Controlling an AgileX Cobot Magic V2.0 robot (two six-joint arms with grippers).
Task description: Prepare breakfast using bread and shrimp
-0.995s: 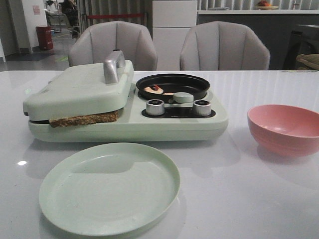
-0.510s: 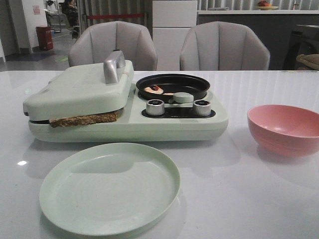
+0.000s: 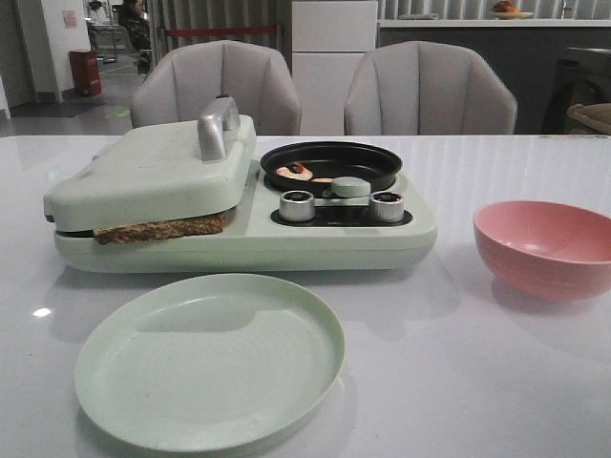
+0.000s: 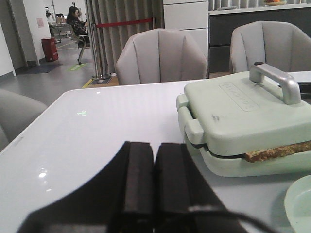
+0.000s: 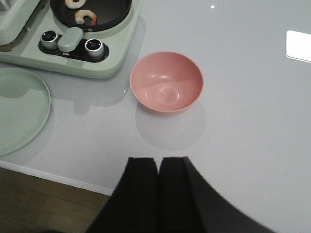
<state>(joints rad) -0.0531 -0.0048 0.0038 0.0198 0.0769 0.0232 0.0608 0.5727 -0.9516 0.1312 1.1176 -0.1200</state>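
While nothing on the table moved across the last second, bread (image 3: 160,229) sat clamped under the press lid (image 3: 153,167); shrimp (image 3: 294,171) lay in the pan (image 3: 331,162), at 3 o'clock of the lid. Left gripper (image 4: 153,179) and right gripper (image 5: 158,187) were clenched, apparently empty; cooking probably continued.

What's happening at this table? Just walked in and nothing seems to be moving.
Nothing is being handled. Bread sits clamped in the closed sandwich press, and shrimp lie in the black pan beside it. The green plate and pink bowl hold nothing. The left gripper and right gripper are shut, touching nothing.
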